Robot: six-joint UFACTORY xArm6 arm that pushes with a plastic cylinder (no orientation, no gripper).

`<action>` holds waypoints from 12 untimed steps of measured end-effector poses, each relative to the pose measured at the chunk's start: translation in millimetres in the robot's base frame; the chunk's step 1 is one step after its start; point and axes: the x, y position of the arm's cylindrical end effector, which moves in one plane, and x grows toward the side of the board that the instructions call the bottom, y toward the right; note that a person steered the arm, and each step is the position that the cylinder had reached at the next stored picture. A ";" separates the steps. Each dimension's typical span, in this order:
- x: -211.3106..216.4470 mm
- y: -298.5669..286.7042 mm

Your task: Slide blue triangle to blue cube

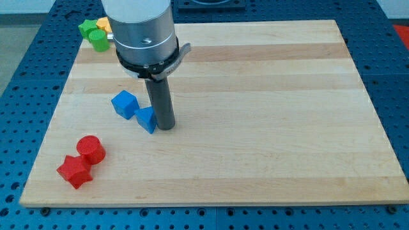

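The blue triangle (146, 119) lies on the wooden board (268, 115), left of centre. The blue cube (124, 103) sits just up and to its left, almost touching it. My tip (165, 127) stands right against the blue triangle's right side. The rod rises from there to the arm's grey cylinder (142, 32) at the view's top.
A red cylinder (91, 149) and a red star-shaped block (75, 171) sit together near the board's bottom left corner. A green cylinder (98, 41), a green star-like block (87, 27) and a yellow block (103, 25) cluster at the top left corner, partly behind the arm.
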 end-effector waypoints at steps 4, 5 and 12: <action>-11.1 42.0; 4.8 56.1; -2.7 -18.9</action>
